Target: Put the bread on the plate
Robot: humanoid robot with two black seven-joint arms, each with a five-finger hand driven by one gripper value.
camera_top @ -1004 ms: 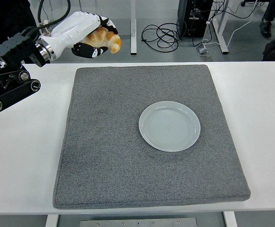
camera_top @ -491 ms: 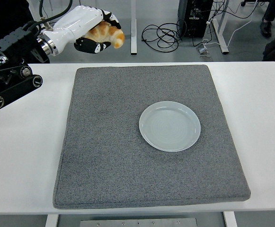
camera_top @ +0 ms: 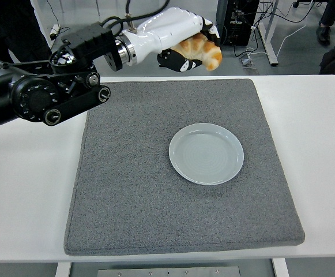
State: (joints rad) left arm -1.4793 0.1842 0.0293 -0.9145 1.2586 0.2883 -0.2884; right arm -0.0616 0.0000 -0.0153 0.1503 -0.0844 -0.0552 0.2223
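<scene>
A golden croissant-shaped bread [camera_top: 204,51] is held in the air above the far edge of the mat, with my left hand [camera_top: 191,47] shut on it. The hand's white shell covers the bread's top, and dark fingers curl under it. The pale round plate [camera_top: 206,153] lies bare on the grey mat [camera_top: 127,190], right of the mat's middle and well nearer to me than the bread. My left arm reaches in from the left edge across the table's far left. No right arm shows.
The white table [camera_top: 29,190] extends around the mat on all sides. Beyond the far edge are cables on the floor [camera_top: 193,43], desk legs and a dark computer case [camera_top: 236,23].
My left hand has carried the bread to the right, from above the mat's far left corner to above the middle of its far edge. The plate has not moved.
</scene>
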